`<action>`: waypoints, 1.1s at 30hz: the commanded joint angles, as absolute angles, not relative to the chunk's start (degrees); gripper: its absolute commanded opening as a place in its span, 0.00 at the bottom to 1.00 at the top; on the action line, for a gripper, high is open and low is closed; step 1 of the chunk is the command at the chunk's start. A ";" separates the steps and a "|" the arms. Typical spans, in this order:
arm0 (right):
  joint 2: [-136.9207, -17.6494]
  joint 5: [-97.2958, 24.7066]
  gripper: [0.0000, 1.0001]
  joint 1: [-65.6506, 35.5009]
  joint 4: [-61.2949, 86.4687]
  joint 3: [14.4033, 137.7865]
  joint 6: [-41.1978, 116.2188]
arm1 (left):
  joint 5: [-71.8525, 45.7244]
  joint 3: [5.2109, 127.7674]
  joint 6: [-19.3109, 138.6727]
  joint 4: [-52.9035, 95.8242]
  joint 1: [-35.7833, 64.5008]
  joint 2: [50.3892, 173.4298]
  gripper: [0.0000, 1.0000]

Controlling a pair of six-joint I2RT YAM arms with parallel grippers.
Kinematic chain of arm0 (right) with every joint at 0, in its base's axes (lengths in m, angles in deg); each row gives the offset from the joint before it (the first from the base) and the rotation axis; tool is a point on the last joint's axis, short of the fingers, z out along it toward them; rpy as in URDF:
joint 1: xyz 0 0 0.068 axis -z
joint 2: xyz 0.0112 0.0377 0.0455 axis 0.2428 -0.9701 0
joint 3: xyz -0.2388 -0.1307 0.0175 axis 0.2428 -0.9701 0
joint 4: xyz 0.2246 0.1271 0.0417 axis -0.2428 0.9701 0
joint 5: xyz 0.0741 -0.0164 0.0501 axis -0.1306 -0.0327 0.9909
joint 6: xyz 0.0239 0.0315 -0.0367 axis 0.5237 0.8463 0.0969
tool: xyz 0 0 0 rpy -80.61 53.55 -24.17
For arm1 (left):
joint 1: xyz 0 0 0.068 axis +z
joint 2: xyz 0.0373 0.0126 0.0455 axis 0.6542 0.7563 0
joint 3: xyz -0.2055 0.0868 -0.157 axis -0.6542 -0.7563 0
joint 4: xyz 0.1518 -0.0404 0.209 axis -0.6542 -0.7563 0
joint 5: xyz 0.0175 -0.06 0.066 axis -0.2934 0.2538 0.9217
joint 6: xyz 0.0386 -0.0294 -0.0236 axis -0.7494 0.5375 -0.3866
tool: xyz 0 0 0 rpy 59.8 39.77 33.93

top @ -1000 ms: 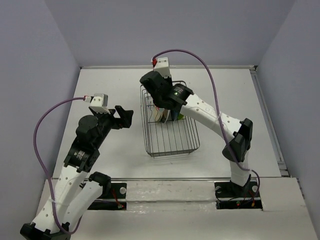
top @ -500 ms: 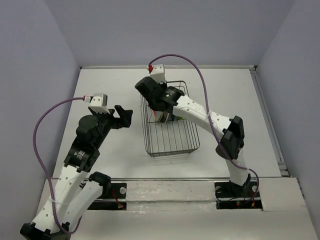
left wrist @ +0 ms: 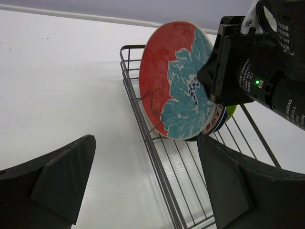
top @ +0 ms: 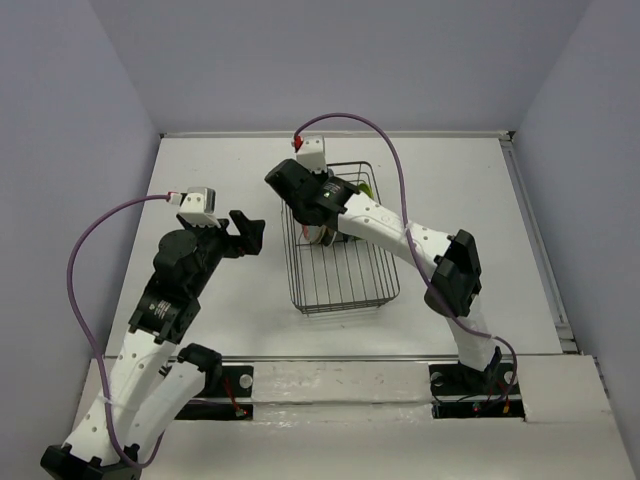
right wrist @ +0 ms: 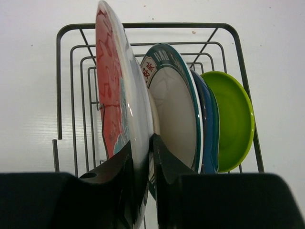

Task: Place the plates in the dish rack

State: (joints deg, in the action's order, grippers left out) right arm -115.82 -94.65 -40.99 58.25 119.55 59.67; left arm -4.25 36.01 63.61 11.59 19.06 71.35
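Jaws of right gripper pinched on rim of red plate, upright on edge in dish rack, just beside white patterned-rim plate, then blue plate, green plate; left gripper spread wide, apart to rack's left over table.

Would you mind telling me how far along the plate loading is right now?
Done: the lime green plate, dark blue plate and patterned-rim plate stand upright in the dish rack. In hand: the right gripper pinches the rim of the red floral plate, which stands in the rack too. Left: letting go. A cream plate cannot be made out. The left gripper hangs open and empty.
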 commanded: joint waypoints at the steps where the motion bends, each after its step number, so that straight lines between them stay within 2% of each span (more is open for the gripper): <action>1: -114.15 -93.95 0.26 -41.67 54.53 119.82 61.99 | -3.05 35.63 63.22 13.55 18.71 71.57 0.99; 8: -113.28 -93.16 0.41 -42.29 53.39 118.94 60.58 | -2.96 35.54 63.22 13.73 19.15 72.10 0.99; 13: -111.52 -93.16 0.43 -42.29 53.13 117.71 60.49 | -2.52 35.45 63.22 13.73 19.41 72.63 0.99; 18: -106.07 -89.91 0.63 -42.29 51.99 115.43 59.26 | -1.02 35.37 63.13 13.82 19.59 72.71 0.99; 19: -102.76 -89.03 0.73 -42.29 50.15 112.90 58.13 | -0.85 35.36 63.04 13.82 19.50 72.63 0.99; 22: -93.29 -84.03 0.89 -42.81 43.32 104.05 55.58 | -0.32 35.28 62.69 14.08 19.68 72.36 0.99; 25: -81.34 -81.04 1.00 -42.81 35.84 92.10 52.68 | 0.12 35.10 62.60 14.43 19.68 71.66 0.99; 33: -48.53 -87.51 1.00 -42.81 26.06 64.05 47.31 | -2.60 33.61 62.16 18.30 19.85 68.41 0.99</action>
